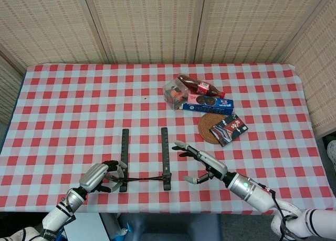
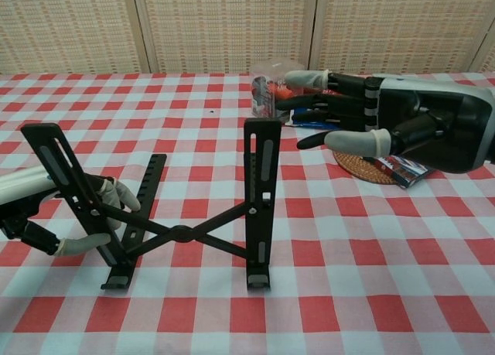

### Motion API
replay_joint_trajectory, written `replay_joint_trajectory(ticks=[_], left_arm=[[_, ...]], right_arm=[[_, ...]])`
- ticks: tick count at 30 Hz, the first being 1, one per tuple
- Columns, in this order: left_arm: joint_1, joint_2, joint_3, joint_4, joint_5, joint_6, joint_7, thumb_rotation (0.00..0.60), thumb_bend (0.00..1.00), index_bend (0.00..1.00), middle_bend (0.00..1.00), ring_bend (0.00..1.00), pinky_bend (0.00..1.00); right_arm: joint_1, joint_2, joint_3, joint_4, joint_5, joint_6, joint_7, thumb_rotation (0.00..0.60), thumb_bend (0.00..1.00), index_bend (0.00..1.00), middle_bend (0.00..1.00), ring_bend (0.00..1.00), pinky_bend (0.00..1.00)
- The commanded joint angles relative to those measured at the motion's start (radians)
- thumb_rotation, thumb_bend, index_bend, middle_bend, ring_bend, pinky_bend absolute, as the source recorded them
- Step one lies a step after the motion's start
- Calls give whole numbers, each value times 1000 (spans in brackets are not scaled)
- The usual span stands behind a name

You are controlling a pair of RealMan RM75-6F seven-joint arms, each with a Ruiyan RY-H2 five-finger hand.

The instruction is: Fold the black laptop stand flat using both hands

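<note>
The black laptop stand (image 1: pixel 165 152) stands opened near the table's front edge, its two rails raised and joined by a crossed link (image 2: pixel 182 233). My left hand (image 1: pixel 100 177) is at the left rail (image 2: pixel 62 173). In the chest view its fingers (image 2: pixel 117 192) curl behind that rail and the thumb comes in from the front, gripping it low down. My right hand (image 1: pixel 205 165) hovers with fingers spread to the right of the right rail (image 2: pixel 263 177), apart from it. In the chest view, the right hand (image 2: pixel 402 127) is level with the rail's top.
Behind the right hand lie a wicker coaster (image 1: pixel 207 126) with a dark packet (image 1: pixel 229 128) on it, a blue biscuit box (image 1: pixel 210 104), a cola bottle (image 1: pixel 202 87) and a clear box (image 1: pixel 175 92). The checked tablecloth (image 1: pixel 79 104) stretches left and back.
</note>
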Motion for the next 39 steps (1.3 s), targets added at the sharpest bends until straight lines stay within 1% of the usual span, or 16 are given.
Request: replay_joint_trajectory(ticks=[1,5,16,18,24,28,32,39], left_arm=[[-2,4,2,2,5,0,1,600,397,512,282,246,244],[-6,16,6,6,18,2,11,600,424,525,282,247,244],[-13,45,20,5,40,0,24,600,425,544,287,248,244],[-13,49,22,5,44,4,18,600,425,522,288,247,244],[-10,57,29,8,61,21,18,597,424,412,288,240,244],[-6,65,32,8,68,32,27,593,424,394,288,240,244],[-3,69,35,9,65,31,49,595,424,408,288,239,244],[2,60,35,16,55,27,80,596,424,472,288,241,244]], right_arm=[[-2,1,0,0,0,3,0,600,289,0,89,0,100],[-4,2,1,-3,1,4,-5,600,289,0,90,0,100],[-2,3,-6,-12,-10,-8,-62,600,289,0,90,0,100],[-2,5,-5,-18,-8,-12,-68,600,289,0,90,0,100],[1,5,-1,-20,-2,-16,-69,600,289,0,90,0,100],[1,3,0,-16,-1,-18,-65,600,289,0,90,0,100],[1,0,0,-12,-2,-17,-61,600,289,0,89,0,100],[0,-1,0,-11,-3,-15,-58,600,289,0,90,0,100]])
